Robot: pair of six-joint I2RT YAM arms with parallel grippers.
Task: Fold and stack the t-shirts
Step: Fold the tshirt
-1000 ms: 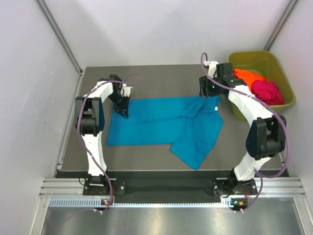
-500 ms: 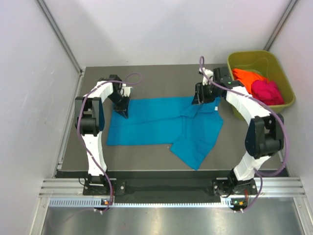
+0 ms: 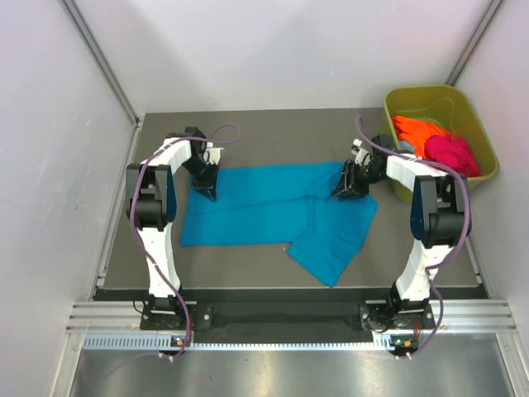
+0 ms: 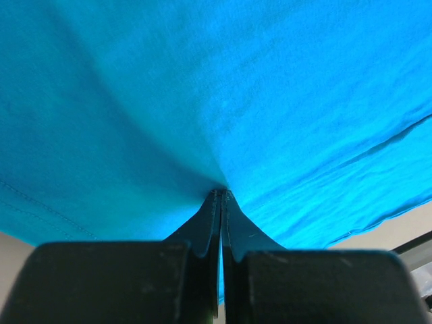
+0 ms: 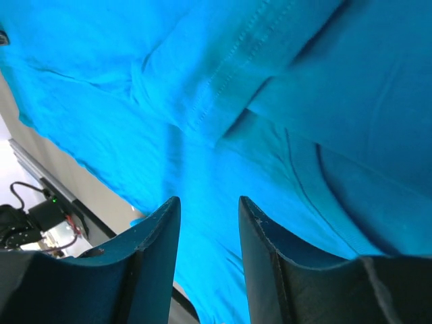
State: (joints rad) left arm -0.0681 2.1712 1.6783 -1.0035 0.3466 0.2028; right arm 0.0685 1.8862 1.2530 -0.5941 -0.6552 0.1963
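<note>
Early stage, only the teal shirt's far side folded in so far. The teal shirt (image 3: 273, 211) lies spread on the worktop (image 3: 273, 124). It is mostly flat on the left and rumpled on the right, with one flap angled toward the near edge. My left hand (image 4: 221, 194) is pressed together, pinching the shirt's cloth at its far left corner. My right hand (image 5: 209, 206) is low at the far right corner, fingers apart with a gap between them and cloth right under them. I can't tell if they touch it; nothing looks pinched. The orange shirt (image 3: 417, 131) and pink shirt (image 3: 452, 155) sit crumpled in the green tub (image 3: 413, 98) at the far right. Left to do: finish folding the teal one, then fetch, fold and stack the other two. Nothing is stacked.
</note>
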